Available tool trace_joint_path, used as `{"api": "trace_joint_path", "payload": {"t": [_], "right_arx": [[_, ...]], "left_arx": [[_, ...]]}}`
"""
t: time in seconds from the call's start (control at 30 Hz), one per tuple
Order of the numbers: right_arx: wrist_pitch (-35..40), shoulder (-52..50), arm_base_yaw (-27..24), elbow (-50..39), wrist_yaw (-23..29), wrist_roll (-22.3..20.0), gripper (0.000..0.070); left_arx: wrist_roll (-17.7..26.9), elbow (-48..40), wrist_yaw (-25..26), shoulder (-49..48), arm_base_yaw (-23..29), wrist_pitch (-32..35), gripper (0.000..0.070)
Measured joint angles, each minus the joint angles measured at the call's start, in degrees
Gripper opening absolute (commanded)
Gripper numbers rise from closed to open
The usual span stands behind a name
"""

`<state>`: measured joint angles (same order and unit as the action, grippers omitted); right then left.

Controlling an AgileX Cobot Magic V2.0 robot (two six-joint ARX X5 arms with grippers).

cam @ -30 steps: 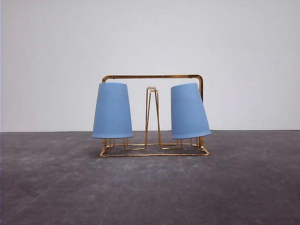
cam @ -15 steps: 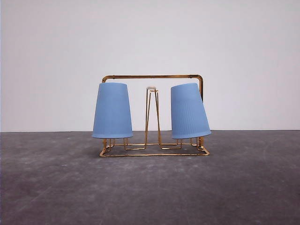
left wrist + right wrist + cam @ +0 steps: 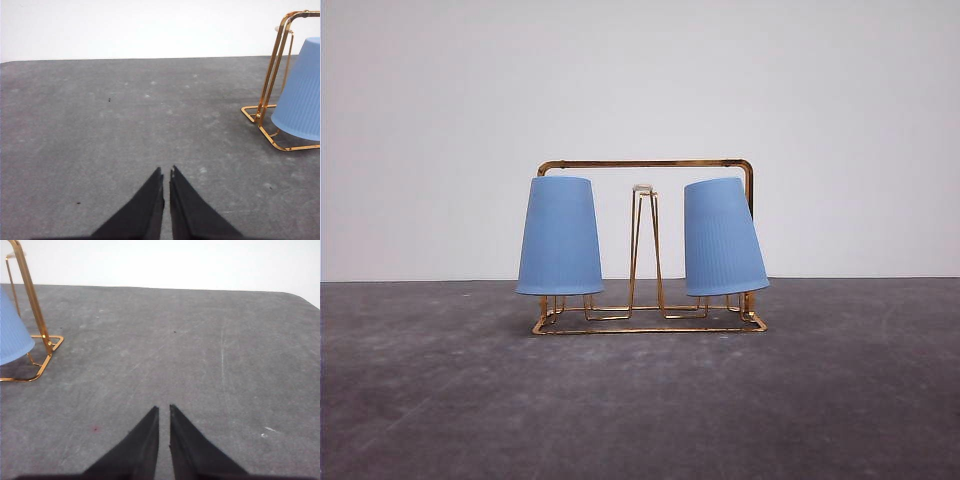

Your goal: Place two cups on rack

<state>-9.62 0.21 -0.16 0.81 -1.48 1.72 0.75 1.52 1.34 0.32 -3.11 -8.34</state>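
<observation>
Nearest in each wrist view, the two grippers are hanging low over bare grey desk [image 3: 640, 400], well apart from the work. The left gripper [image 3: 166, 175] is showing its black fingers [image 3: 150, 200] drawn together with only a hairline slit between the tips, clenched on nothing. The right gripper [image 3: 163, 412] is showing the same: its fingers [image 3: 187, 445] are pressed nearly closed with a thin gap between them, carrying nothing. Both look parked away from the rack, probably so that neither arm can knock anything as it rests.

Farther out, at the middle of the desk, the gold wire rack [image 3: 645, 163] is standing on its flat base. The left cup [image 3: 560, 236] is sitting upside down over a peg at the rack's left end, hanging close to straight. The right cup [image 3: 722, 237] is sitting upside down over a peg at the right end, leaning so that its rim is swinging out to the right; the narrow peg seems to be giving it room to tip. Between them, the tall centre peg [image 3: 643, 240] with its pale tip is standing bare. Mouth-down on pegs is how such a rack drains and holds cups, so both appear properly seated.

Beyond the rack, a plain pale wall [image 3: 640, 80] is closing the scene. Judging by this layout, the task looks complete.
</observation>
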Motion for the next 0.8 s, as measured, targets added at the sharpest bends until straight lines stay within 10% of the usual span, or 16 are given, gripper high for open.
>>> {"api": "trace_joint_path", "payload": {"t": [0.8], "right_arx": [[-0.01,0.00,0.00,-0.01,0.00,0.01,0.0038]], "left_arx": [[0.00,0.00,0.00,0.00,0.00,0.00,0.0000]]}}
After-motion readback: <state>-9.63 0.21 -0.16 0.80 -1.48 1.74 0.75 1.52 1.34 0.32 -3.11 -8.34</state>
